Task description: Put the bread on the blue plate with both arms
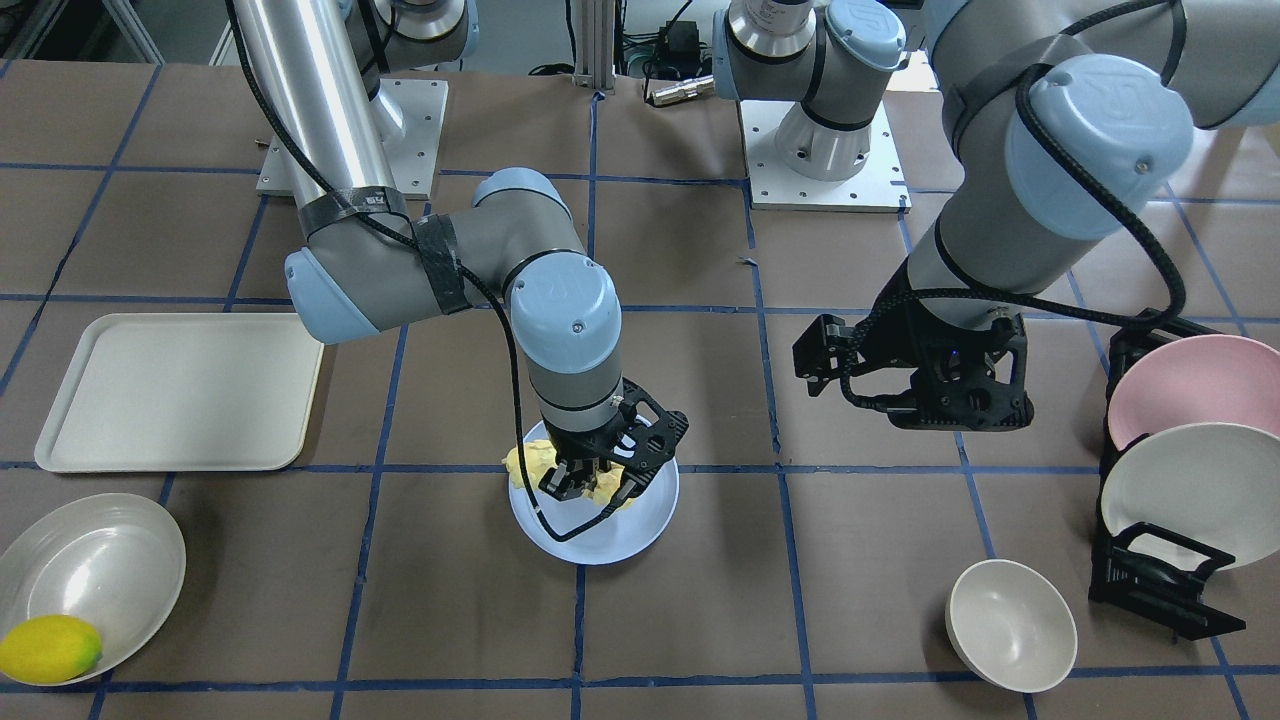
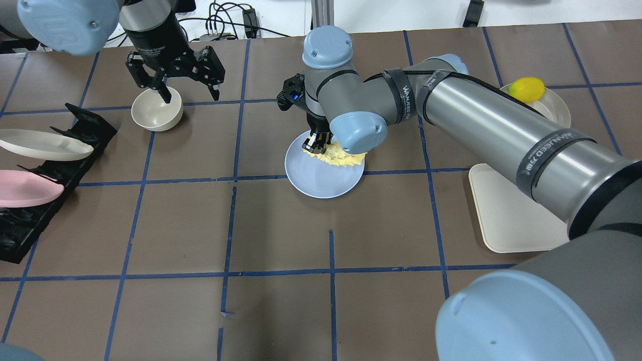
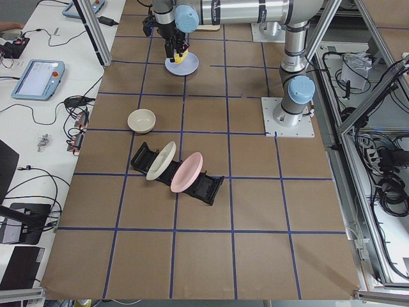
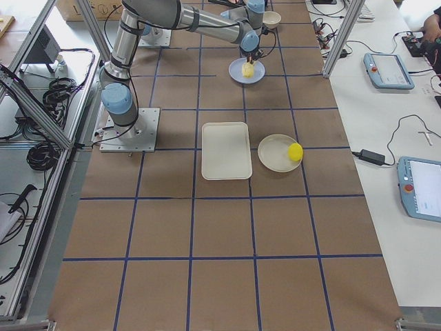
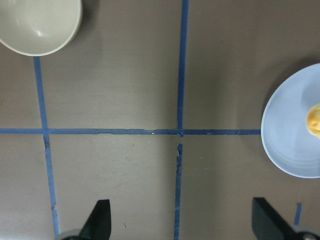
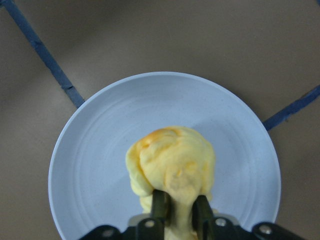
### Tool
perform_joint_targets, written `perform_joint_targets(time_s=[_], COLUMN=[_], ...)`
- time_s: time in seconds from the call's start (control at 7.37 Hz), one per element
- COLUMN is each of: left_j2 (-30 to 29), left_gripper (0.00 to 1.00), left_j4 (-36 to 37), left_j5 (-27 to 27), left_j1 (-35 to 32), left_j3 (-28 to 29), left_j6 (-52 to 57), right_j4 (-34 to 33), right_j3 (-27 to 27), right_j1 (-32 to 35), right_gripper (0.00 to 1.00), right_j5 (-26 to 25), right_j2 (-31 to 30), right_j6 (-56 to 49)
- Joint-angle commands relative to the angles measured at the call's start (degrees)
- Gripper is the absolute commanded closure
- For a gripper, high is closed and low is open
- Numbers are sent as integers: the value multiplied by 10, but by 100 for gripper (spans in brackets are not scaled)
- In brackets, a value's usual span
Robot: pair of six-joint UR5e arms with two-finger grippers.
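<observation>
My right gripper (image 1: pixel 590 488) is shut on the pale-yellow bread (image 1: pixel 527 462) and holds it over the blue plate (image 1: pixel 620 535) at the table's middle. In the right wrist view the gripper (image 6: pixel 181 210) pinches the bread (image 6: pixel 172 165), whose browned end points out sideways. I cannot tell whether the bread touches the plate. In the overhead view the bread (image 2: pixel 341 156) lies over the plate's (image 2: pixel 313 178) far right part. My left gripper (image 2: pixel 189 93) is open and empty, apart from the plate, above the table beside a white bowl (image 2: pixel 156 113). Its fingertips (image 5: pixel 100 220) show in the left wrist view.
A black dish rack (image 2: pixel 30 210) with a pink plate (image 2: pixel 25 188) and a white plate (image 2: pixel 40 145) stands at the left. A cream tray (image 2: pixel 506 215) lies at the right. A lemon (image 2: pixel 526 89) sits on a white plate (image 2: pixel 554 108) beyond it.
</observation>
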Motion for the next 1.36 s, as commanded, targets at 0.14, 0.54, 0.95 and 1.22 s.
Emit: perform_joint_targets(time_s=[0.14, 0.54, 0.95, 1.22], left_j2=[7, 12, 24, 16], left_gripper=[0, 0, 0, 0], left_j4=[2, -3, -17, -15], left_j5=[-2, -5, -3, -8], left_j1=[-7, -9, -10, -10], left_j3=[3, 20, 32, 33], left_j6=[-7, -8, -8, -8], right_j4=[-20, 5, 165, 262], right_j3=[1, 7, 14, 16], right_j1=[1, -61, -171, -269], right_gripper=[0, 0, 0, 0], right_j5=[-6, -4, -3, -3], right_j2=[-1, -58, -174, -233], right_j6=[0, -62, -101, -150])
